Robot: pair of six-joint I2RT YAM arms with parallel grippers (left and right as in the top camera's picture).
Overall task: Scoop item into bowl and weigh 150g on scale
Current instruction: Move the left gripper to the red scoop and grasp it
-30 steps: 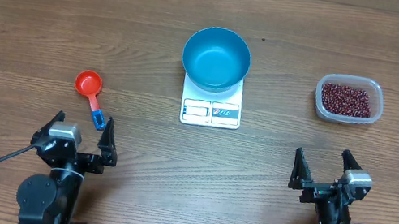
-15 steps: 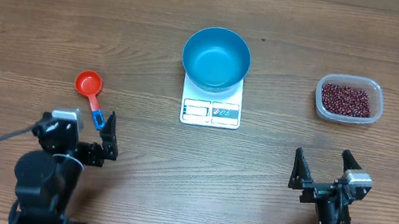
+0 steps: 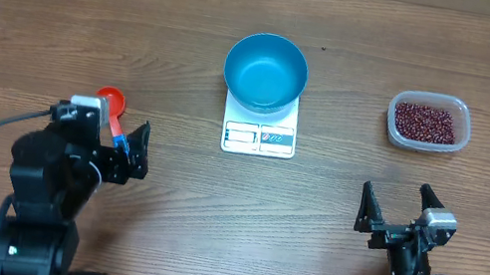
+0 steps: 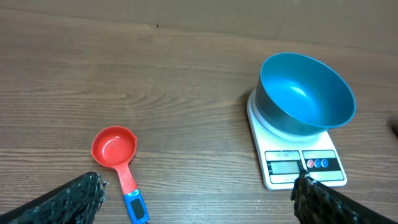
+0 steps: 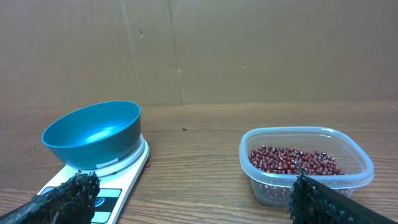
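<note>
Beans (image 3: pixel 425 120) lie in the clear tub (image 3: pixel 391 123) toward the right edge of the table (image 3: pixel 45 11). From overhead you see them well apart from the blue bowl (image 3: pixel 266 70), which stands on the white scale (image 3: pixel 259 138) near the middle of the table, closer to the far edge. The bowl covers the far part of the scale and leaves the display and buttons bare on the near side. Your right wrist view adds what the overhead cannot: the beans fill only the lower part of the tub, well below its rim, and a cardboard wall (image 5: pixel 186 50) rises behind the far edge. From overhead, your left claw (image 3: pixel 101 118) hangs over the red scoop (image 3: pixel 111 94) on the left side of the table and hides a small part of it. Most of the cup, the red neck and much of the blue handle show. The left wrist view gives you the whole scoop, lying flat with its mouth up and its handle pointing back toward the camera, between the two dark fingers (image 4: pixel 62 199). That claw is spread wide and holds nothing. Your right claw (image 3: pixel 397 190) sits by the near edge on the right, jaws wide apart and holding nothing. In its own view the fingers frame the scale on one side and the tub on the other.
</note>
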